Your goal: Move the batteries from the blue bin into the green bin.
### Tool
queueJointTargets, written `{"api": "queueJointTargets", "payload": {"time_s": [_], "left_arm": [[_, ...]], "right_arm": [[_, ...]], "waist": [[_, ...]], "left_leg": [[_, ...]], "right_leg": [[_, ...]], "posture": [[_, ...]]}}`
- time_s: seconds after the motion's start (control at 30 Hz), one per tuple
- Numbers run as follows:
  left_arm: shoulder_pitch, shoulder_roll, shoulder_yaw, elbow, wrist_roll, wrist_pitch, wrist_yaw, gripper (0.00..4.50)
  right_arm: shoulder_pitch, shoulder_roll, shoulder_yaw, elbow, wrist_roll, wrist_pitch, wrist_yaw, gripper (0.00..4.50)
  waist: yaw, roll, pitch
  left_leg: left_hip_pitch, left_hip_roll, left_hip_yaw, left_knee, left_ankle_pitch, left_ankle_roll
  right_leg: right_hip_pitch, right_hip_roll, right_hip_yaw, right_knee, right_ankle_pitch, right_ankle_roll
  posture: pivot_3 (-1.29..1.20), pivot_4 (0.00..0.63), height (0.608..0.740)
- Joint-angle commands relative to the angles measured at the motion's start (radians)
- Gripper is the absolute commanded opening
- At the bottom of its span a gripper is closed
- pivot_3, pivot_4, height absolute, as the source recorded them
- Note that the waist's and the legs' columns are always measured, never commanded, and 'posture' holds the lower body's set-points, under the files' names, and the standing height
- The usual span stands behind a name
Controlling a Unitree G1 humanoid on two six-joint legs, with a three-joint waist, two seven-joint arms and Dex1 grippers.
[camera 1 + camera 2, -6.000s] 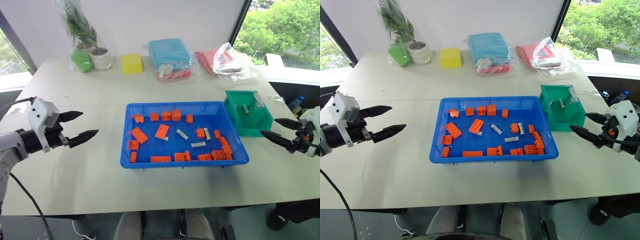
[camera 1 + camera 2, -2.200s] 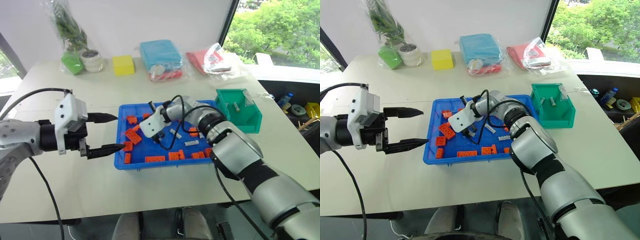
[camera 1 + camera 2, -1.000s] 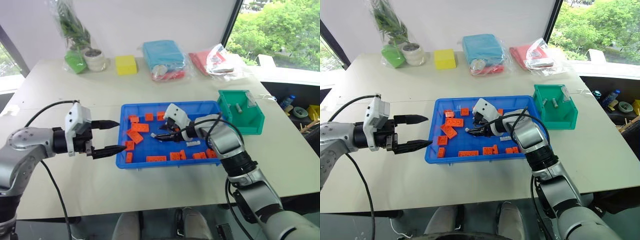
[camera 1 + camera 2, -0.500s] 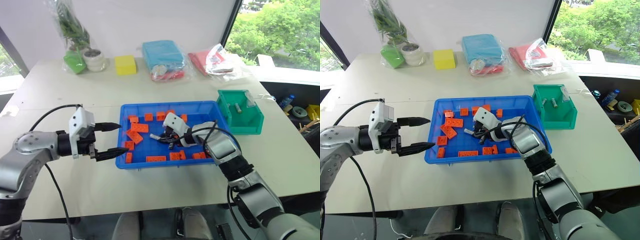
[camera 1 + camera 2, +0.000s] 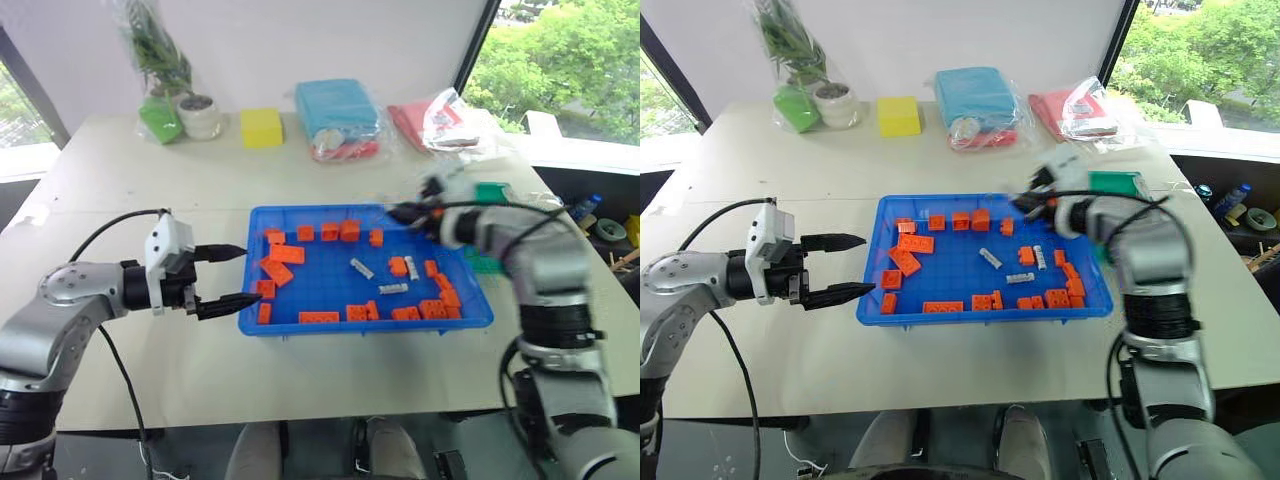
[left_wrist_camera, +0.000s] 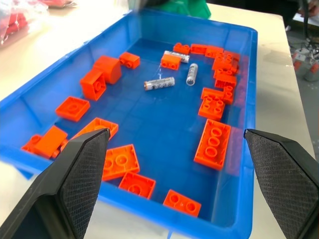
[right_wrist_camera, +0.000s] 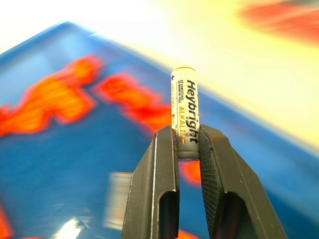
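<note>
Silver arms, black cables, black textured fingers.
</note>
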Motion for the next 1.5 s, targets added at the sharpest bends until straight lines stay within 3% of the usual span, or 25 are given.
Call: {"api": "queueJointTargets", "payload": {"time_s": [0.03, 0.23, 0.47, 0.6, 0.8, 0.93, 1.27, 1.37, 1.5], "left_arm": [[-0.012, -0.016, -0.006, 0.003, 0.008, -0.025, -0.002, 4.50], [-0.054, -0.036, -0.024, 0.027, 0.019, -0.028, -0.003, 4.50], [-0.079, -0.041, -0.023, 0.025, 0.010, -0.013, 0.006, 4.50], [-0.060, -0.038, -0.014, 0.003, 0.004, -0.008, 0.014, 4.50], [-0.051, -0.033, -0.006, -0.026, -0.006, 0.008, 0.036, 4.50], [-0.040, -0.028, 0.000, -0.048, -0.010, 0.014, 0.045, 4.50], [-0.039, -0.028, 0.005, -0.054, -0.007, 0.012, 0.063, 4.50], [-0.045, -0.026, 0.007, -0.052, -0.009, 0.014, 0.063, 4.50], [-0.054, -0.024, 0.007, -0.042, -0.007, 0.011, 0.059, 4.50]], "right_arm": [[0.064, -0.113, -0.130, 0.020, 0.004, -0.010, -0.037, 0.06], [0.155, -0.176, -0.149, 0.112, 0.005, -0.096, -0.075, 0.06], [0.124, -0.176, -0.115, 0.213, 0.001, -0.267, -0.100, 3.53], [0.089, -0.150, -0.072, 0.140, 0.094, -0.259, -0.004, 3.53], [0.100, -0.066, 0.140, -0.018, 0.163, -0.165, 0.076, 3.53], [0.091, -0.002, 0.256, 0.036, 0.115, -0.189, 0.046, 3.53], [0.065, 0.105, 0.394, 0.186, 0.022, -0.234, -0.017, 3.53], [0.066, 0.115, 0.388, 0.186, 0.020, -0.241, -0.015, 2.79], [0.069, 0.108, 0.358, 0.140, 0.039, -0.225, -0.012, 0.81]], "waist": [[-0.001, -0.002, -0.001], [-0.015, -0.001, -0.002], [-0.012, 0.001, 0.000], [-0.012, 0.002, 0.000], [-0.009, 0.001, -0.001], [-0.003, 0.001, 0.000], [-0.007, 0.000, -0.001], [-0.007, 0.000, -0.001], [-0.006, 0.000, -0.001]], "left_leg": [[-0.002, 0.000, 0.000, 0.000, 0.001, 0.003], [-0.002, 0.001, 0.002, 0.000, 0.001, 0.004], [-0.002, 0.001, 0.003, 0.000, 0.001, 0.004], [-0.002, 0.001, 0.003, 0.000, 0.001, 0.004], [-0.001, 0.002, 0.001, 0.000, 0.001, 0.004], [-0.002, 0.001, 0.001, 0.001, 0.001, 0.004], [-0.003, 0.000, 0.000, 0.002, 0.001, 0.004], [-0.002, 0.000, 0.000, 0.002, 0.001, 0.004], [-0.002, 0.000, 0.000, 0.002, 0.001, 0.004]], "right_leg": [[-0.001, 0.000, 0.000, -0.001, 0.000, 0.000], [0.001, 0.001, 0.000, 0.000, 0.002, 0.001], [0.001, 0.000, 0.000, -0.001, 0.002, 0.001], [0.001, 0.000, 0.000, -0.001, 0.003, 0.002], [0.001, 0.001, 0.000, -0.001, 0.003, 0.003], [-0.001, 0.000, 0.000, -0.001, 0.002, 0.001], [-0.001, 0.001, 0.000, 0.000, 0.005, 0.003], [-0.001, 0.001, 0.000, 0.000, 0.004, 0.003], [-0.001, 0.001, 0.000, -0.001, 0.004, 0.003]], "posture": [[0.00, 0.150, 0.704], [0.00, 0.150, 0.704], [0.00, 0.150, 0.704], [0.00, 0.150, 0.704], [0.00, 0.150, 0.704], [0.00, 0.150, 0.704], [0.00, 0.150, 0.704], [0.00, 0.150, 0.704], [0.00, 0.150, 0.704]]}}
